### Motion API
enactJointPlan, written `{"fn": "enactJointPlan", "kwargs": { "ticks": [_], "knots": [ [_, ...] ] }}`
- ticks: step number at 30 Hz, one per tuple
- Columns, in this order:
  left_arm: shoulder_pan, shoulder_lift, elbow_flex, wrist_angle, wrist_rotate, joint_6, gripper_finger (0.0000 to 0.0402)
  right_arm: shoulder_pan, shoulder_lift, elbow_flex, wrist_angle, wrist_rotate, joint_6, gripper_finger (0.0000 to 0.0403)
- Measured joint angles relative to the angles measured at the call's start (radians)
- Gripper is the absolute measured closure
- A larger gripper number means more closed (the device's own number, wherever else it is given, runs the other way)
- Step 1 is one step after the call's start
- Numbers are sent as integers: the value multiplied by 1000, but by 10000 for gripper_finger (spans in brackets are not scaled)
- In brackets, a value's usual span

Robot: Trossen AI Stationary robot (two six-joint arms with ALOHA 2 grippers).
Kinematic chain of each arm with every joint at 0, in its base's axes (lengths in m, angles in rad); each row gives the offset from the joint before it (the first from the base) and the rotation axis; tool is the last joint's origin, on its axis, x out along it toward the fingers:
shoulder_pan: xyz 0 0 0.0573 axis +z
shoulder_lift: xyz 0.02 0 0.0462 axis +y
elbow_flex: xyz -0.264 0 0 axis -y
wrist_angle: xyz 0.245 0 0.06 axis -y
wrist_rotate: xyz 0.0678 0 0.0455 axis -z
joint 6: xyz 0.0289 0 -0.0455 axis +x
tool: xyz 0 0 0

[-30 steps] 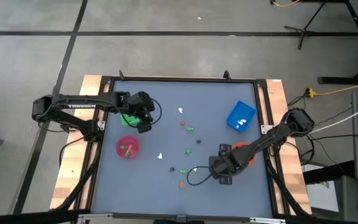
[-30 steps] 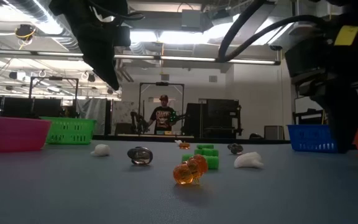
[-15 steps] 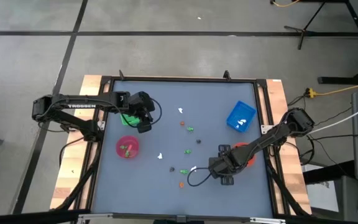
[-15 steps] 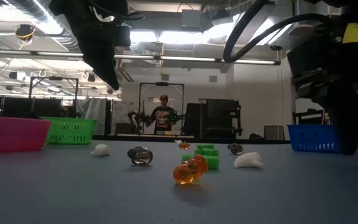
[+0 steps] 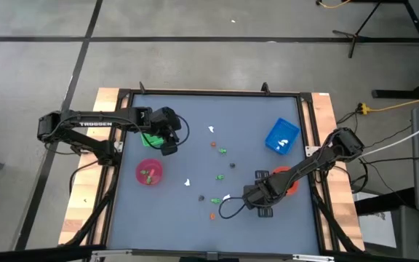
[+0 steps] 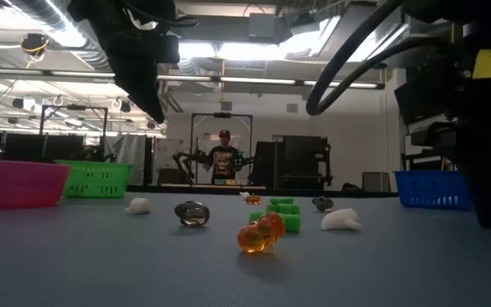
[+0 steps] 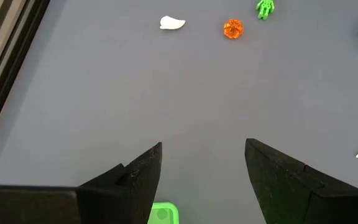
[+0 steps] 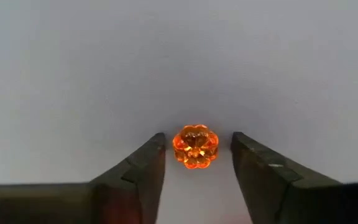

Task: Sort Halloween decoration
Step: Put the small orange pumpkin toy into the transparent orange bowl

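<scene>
The orange pumpkin figure sits squarely between the right gripper fingertips (jaws open, not quite touching it), nothing held.

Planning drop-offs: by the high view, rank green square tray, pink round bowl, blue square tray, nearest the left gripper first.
1. Green square tray, right beside the left gripper.
2. Pink round bowl, left side.
3. Blue square tray, far right side.

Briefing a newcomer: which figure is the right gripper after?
On the table, start at the orange bowl near its right edge; the right gripper is beside it. Between its open fingers, touching neither, lies a translucent orange pumpkin, the only figure there.
</scene>
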Motion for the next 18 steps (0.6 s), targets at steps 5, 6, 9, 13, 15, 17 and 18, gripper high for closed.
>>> {"fn": "enactJointPlan", "kwargs": {
  "ticks": [5,6,9,13,15,17,18],
  "knots": [
    [0,0,0,0,0,0,188,0,1,0,1,0,0,280],
    [0,0,0,0,0,0,188,0,1,0,1,0,0,288],
    [0,0,0,0,0,0,188,0,1,0,3,0,0,305],
    [0,0,0,0,0,0,188,0,1,-1,2,0,0,311],
    [0,0,0,0,0,0,188,0,2,-1,3,0,0,308],
    [0,0,0,0,0,0,188,0,2,-1,2,0,0,304],
    [0,0,0,0,0,0,188,0,2,1,1,0,0,304]
  ]
}}
